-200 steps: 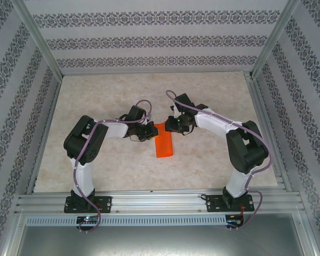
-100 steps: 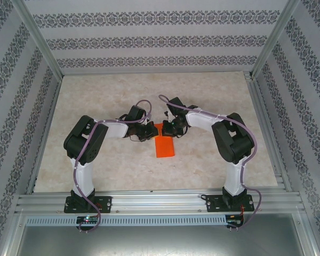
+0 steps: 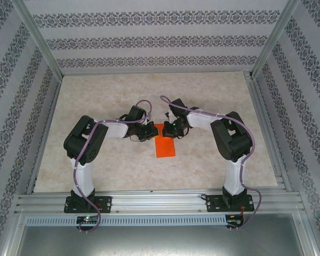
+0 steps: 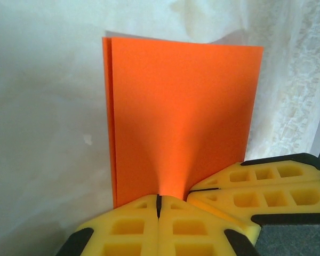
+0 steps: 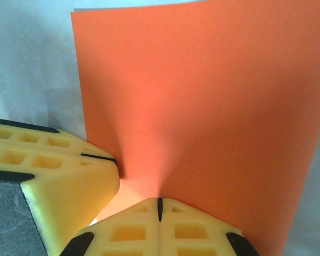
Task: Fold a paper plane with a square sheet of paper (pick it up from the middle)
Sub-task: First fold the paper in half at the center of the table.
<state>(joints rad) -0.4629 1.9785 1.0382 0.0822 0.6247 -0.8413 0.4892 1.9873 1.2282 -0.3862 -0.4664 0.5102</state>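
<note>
Two arms meet at the centre of the top external view. The left gripper and the right gripper stand close together at the upper half of the orange sheet of paper. The sheet lies on the pale marbled table just below centre frame and reads as an upright rectangle, taller than wide. At this distance I cannot tell how the jaws stand. Patterned walls enclose the table on three sides.

Left wrist view: the left gripper sits at bottom centre, its yellow fingers pressed together on the middle part of the sheet of paper, which rises from the pinch to the upper middle of the frame. Two layers show along the sheet's left edge, one slightly offset from the other. The right gripper enters from the lower right, also closed on the middle part, just beside the left one.

Right wrist view: the right gripper is at bottom centre, fingers tight together and nipping the sheet's middle part. The sheet of paper takes up the centre and right of the frame, creased slightly above the pinch. The left gripper comes in from the lower left, jaws closed on the same part, its tip close to the right gripper's.
</note>
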